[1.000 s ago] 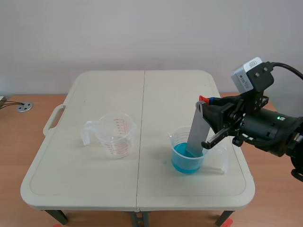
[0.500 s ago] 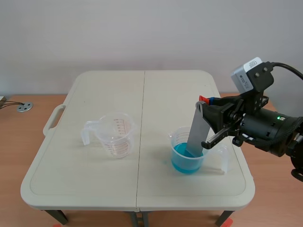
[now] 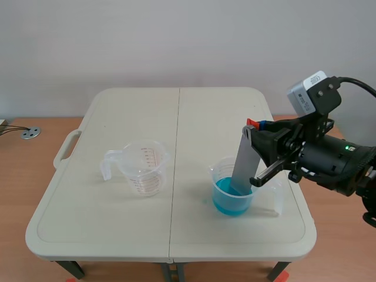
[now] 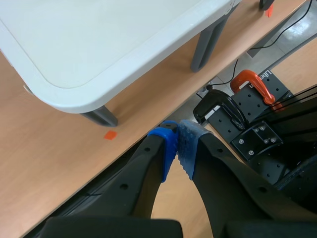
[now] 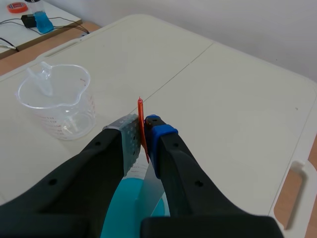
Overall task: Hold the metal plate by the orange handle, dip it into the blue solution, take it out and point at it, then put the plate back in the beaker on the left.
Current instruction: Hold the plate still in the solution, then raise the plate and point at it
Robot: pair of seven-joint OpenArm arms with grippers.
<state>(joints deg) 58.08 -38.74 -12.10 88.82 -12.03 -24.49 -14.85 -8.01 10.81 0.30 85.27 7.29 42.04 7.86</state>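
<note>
step: dip, by my read. The lower end of the metal plate (image 3: pixel 241 164) sits in the blue solution (image 3: pixel 225 201), directly below the right gripper (image 3: pixel 259 130).
right gripper: clamped on the orange handle (image 5: pixel 141 124), thin tab pinched between the pads. Plate hangs down from it, slightly tilted.
do it well: keep the pinch firm and lift along the plate's own line. Clear the rim before any sideways travel, or the beaker may drag or tip. Let drips fall inside.
beaker under gripper (image 3: pixel 215 178): clear plastic, blue liquid at a low fill, plate leaning inside it.
left beaker (image 3: pixel 143 177): clear, red scale marks, looks empty. Well apart from the right gripper, beyond the table (image 3: pixel 106 235) centre seam.
left gripper (image 4: pixel 177 143): pads closed together on nothing, off the table, a table corner ahead of it.
</note>
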